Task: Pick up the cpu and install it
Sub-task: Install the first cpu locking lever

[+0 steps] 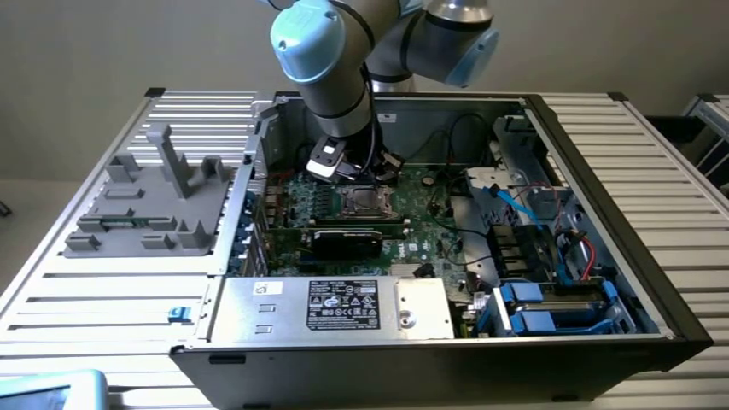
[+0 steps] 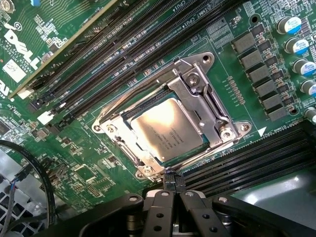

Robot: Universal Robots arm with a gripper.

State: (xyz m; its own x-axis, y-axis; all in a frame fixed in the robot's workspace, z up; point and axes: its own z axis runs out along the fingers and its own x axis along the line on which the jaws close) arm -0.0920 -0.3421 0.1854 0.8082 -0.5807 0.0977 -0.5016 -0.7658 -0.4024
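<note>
The arm reaches down from twelve o'clock into the open computer case (image 1: 592, 154), which lies on its side on the slatted metal bench (image 1: 102, 290). Its gripper (image 1: 362, 175) hangs just above the processor socket (image 1: 362, 202) near the middle of the green motherboard (image 1: 428, 235).

From the wrist camera, the cpu (image 2: 167, 129) sits flat inside the socket's silver metal frame (image 2: 197, 81), its dull grey top catching the light. The black jaws are drawn together at the socket's edge with nothing between them; they are apart from the chip, not gripping it. Long black memory slots (image 2: 103, 64) run on both sides of the socket, and a row of blue-topped capacitors (image 2: 298, 44) stands along the board's far edge.

In the exterior view, the black graphics card (image 1: 347, 241) lies just at six o'clock of the socket, and past it, at the case's near edge, is the silver power supply (image 1: 330, 307) with its dark label. Blue drive caddies (image 1: 547, 312) sit at about four o'clock of the socket, with blue and red cables trailing above them. A grey moulded fixture (image 1: 154, 205) stands on the bench at nine o'clock, outside the case.
</note>
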